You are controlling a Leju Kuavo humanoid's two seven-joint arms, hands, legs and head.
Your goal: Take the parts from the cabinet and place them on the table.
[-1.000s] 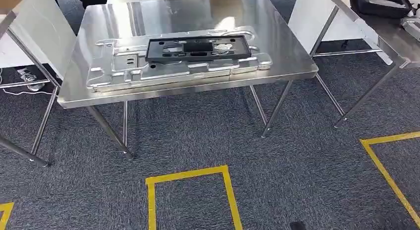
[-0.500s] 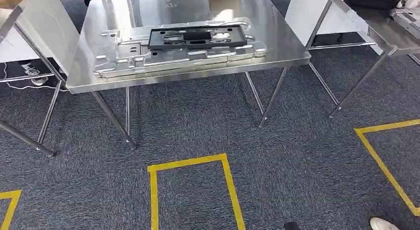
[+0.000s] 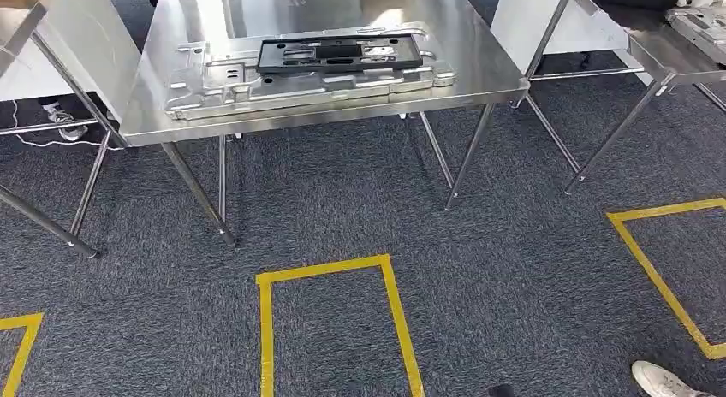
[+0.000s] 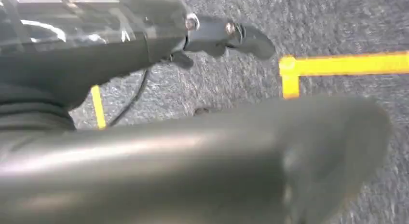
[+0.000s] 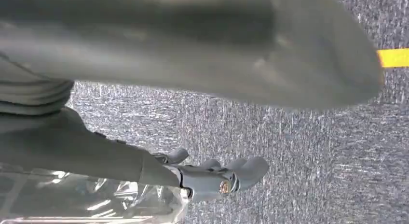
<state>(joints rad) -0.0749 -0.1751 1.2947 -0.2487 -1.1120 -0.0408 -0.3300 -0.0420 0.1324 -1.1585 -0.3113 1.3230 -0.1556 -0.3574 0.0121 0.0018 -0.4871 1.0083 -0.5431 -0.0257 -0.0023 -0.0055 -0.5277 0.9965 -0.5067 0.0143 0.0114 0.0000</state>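
A large silver metal part [image 3: 257,93] lies flat on the steel table [image 3: 479,63] ahead, in the head view. A black rectangular frame [image 3: 338,55] rests on top of it, toward the table's far side. My left hand [image 4: 222,33] hangs over the grey carpet with its dark fingers apart from the thick thumb [image 4: 308,151] and nothing in it. My right hand [image 5: 217,178] hangs the same way above the carpet, fingers loosely spread from the thumb [image 5: 289,55], and holds nothing.
Steel tables stand at the left [image 3: 77,38] and at the right [image 3: 676,59], the right one carrying a silver part. Yellow tape rectangles [image 3: 330,267] mark the carpet. A person's white shoe [image 3: 663,382] is at the lower right. Cables lie under the left table.
The whole picture has shifted: the table with the parts now sits higher and farther in the head view, so the camera has moved back. A person's shoe has come into view.
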